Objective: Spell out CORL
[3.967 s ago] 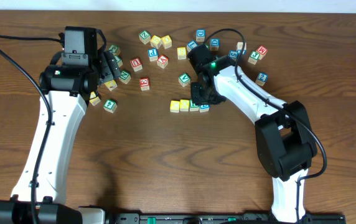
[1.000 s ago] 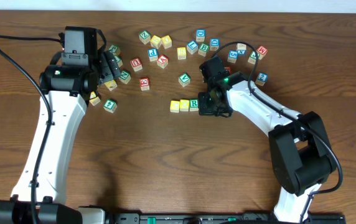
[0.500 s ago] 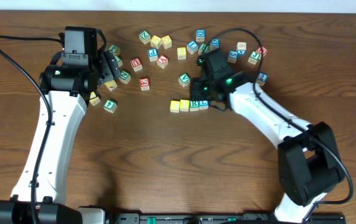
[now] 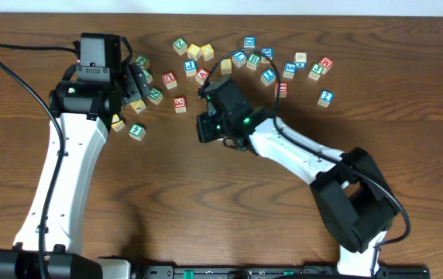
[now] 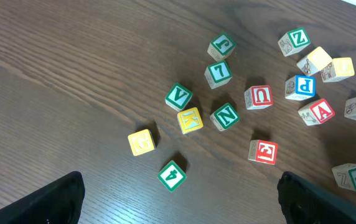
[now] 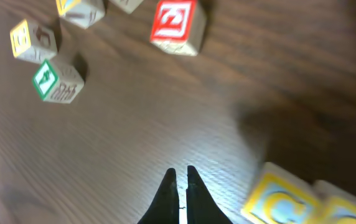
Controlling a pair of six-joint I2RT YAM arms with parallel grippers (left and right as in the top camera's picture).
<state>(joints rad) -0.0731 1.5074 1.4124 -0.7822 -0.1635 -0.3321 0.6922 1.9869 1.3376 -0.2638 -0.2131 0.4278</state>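
In the right wrist view the yellow-framed C cube point(image 6: 279, 200) lies at the lower right, with a second yellow cube point(image 6: 347, 211) touching its far side at the frame edge. My right gripper point(image 6: 179, 176) is shut and empty, low over bare wood just left of the C cube and apart from it. From overhead the right gripper point(image 4: 204, 127) and its wrist cover the row, so the R and L cubes are hidden. The left gripper point(image 5: 181, 186) is open and empty above a green 4 cube point(image 5: 172, 175). Overhead, the left gripper point(image 4: 134, 87) hovers at the back left.
A red E cube point(image 4: 180, 103) and the green 4 cube point(image 4: 136, 130) lie left of the right gripper. Several loose cubes are scattered along the back point(image 4: 245, 43). Under the left wrist lie a green V point(image 5: 178, 96), a green N point(image 5: 224, 116) and a red U point(image 5: 258, 96).
My right arm has swung left across the row, from its right end to beyond its left end, its gripper closing. The row is now covered from overhead. The left arm has not moved.
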